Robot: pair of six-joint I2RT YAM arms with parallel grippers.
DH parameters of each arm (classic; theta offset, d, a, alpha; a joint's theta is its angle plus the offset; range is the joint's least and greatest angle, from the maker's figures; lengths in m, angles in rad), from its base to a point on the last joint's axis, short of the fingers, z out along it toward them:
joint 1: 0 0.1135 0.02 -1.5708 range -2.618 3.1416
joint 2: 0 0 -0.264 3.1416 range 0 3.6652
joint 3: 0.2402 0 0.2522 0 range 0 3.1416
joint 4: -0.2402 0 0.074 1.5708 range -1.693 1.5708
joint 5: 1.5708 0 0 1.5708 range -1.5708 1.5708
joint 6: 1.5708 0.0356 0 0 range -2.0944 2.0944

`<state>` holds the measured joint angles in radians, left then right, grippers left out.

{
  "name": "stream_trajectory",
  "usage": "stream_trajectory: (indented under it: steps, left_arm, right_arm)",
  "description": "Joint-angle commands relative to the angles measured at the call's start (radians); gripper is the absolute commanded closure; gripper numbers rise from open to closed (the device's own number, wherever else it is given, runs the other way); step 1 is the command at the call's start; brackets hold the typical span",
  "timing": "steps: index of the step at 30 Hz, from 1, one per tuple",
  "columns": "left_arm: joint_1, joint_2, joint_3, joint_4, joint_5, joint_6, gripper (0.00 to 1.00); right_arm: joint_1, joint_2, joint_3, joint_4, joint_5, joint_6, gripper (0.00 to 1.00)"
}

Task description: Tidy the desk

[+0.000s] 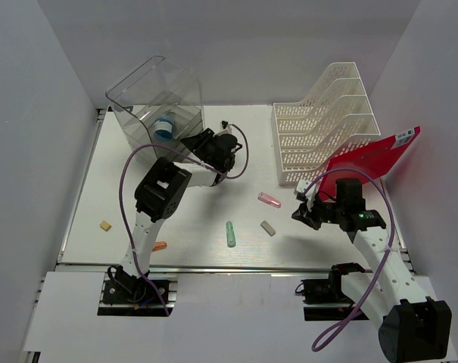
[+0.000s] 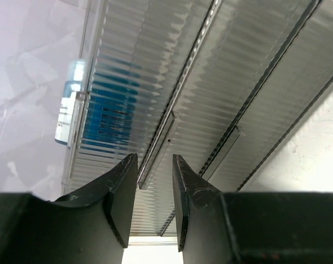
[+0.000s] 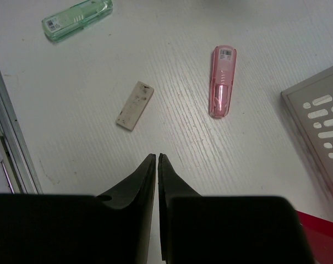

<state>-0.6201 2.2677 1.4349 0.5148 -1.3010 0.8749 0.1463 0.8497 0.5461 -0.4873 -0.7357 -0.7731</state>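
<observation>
Left gripper (image 2: 155,159) jaws are held spread at the drawer box (image 1: 157,94), right gripper (image 3: 157,157) jaws pressed together; box could be toppled by pushing.

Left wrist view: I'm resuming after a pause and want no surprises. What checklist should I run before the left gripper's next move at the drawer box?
1. Left gripper jaws apart: ok.
2. Drawer handle lined up with the gap between them: ok.
3. Fingers touching the handle: cannot tell.
4. Right gripper shut, well away from the drawer box: ok.
5. Pink case and green case lying clear of the drawer box: ok.
</observation>
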Motion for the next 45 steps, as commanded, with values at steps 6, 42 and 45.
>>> stream_trajectory:
  steps: [6,42,45]
  left_arm:
    - [0.008,0.013,-0.039,0.269,-0.030,0.180,0.61]
    - [0.036,0.062,-0.057,0.476,-0.058,0.351,0.61]
    - [0.036,0.061,-0.064,0.475,-0.058,0.348,0.67]
  right_arm:
    - [0.003,-0.014,0.005,0.026,-0.008,-0.002,0.89]
    - [0.001,-0.023,0.003,0.026,-0.008,0.000,0.91]
    - [0.003,-0.023,0.003,0.026,-0.005,0.000,0.91]
